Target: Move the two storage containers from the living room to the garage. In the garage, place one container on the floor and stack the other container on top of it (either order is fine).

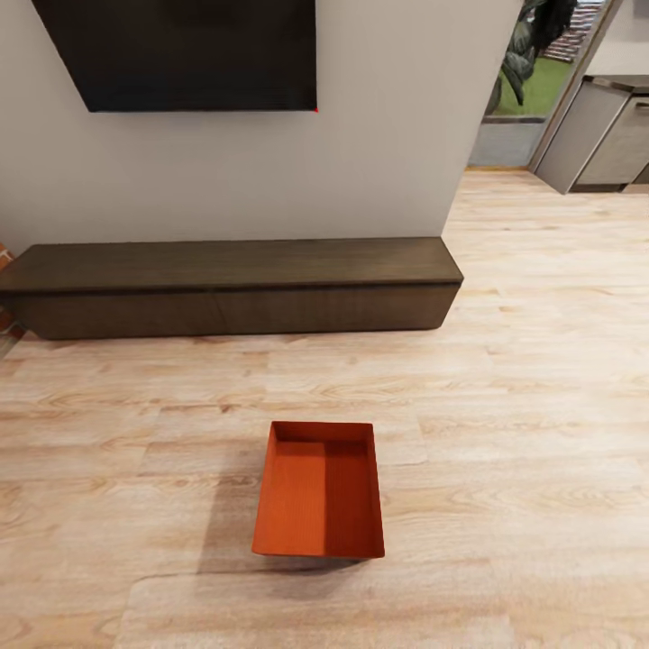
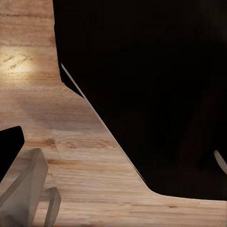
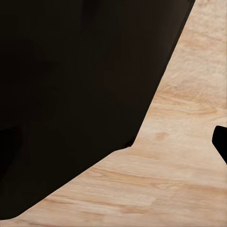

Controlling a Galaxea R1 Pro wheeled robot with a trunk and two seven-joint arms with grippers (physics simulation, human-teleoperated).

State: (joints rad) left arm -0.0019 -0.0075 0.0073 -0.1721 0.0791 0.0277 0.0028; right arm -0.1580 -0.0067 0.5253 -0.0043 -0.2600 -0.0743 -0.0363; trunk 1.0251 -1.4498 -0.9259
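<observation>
One storage container on wood floor | end effectors' state: cannot tell

I see a low dark wood console along a pale wall. Above the console hangs a black TV. Right of the console, grey cabinets stand beside a glass door showing green plants.

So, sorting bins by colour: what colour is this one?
Orange-red; the bin shows best in the head view.
</observation>
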